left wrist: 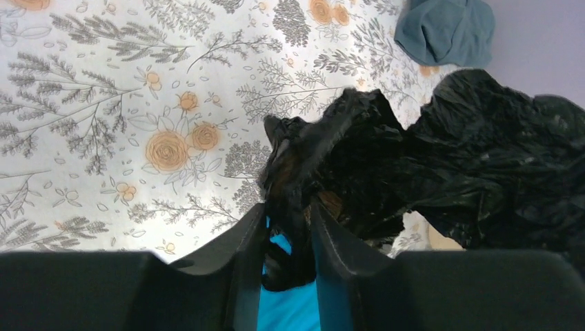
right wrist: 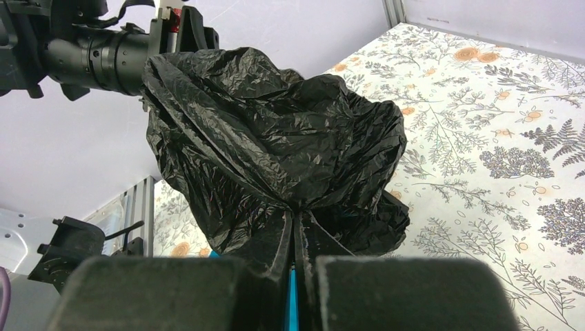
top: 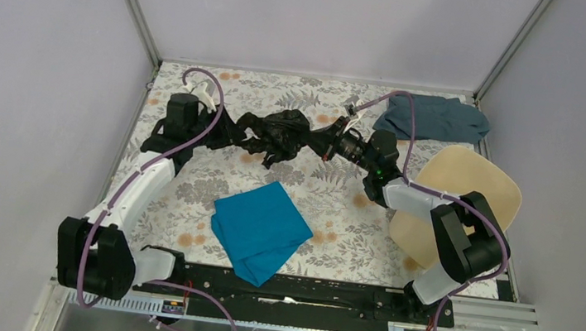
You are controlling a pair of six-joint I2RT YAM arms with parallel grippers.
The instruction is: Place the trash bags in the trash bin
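The trash bag (top: 281, 135) is a crumpled, shiny black film bundle, held up between both arms over the back middle of the table. My right gripper (right wrist: 296, 215) is shut on a pinched fold of the trash bag (right wrist: 276, 145). My left gripper (left wrist: 288, 210) has its jaws partly apart; a strand of the trash bag (left wrist: 483, 158) hangs between them against the right finger, with a gap at the left finger. The cream-beige trash bin (top: 471, 182) stands at the right, partly hidden behind the right arm.
A bright blue cloth (top: 259, 228) lies folded at the front middle of the floral table (top: 188, 179). A grey-blue cloth (top: 432, 117) is bunched in the back right corner. Grey walls close in the back and both sides.
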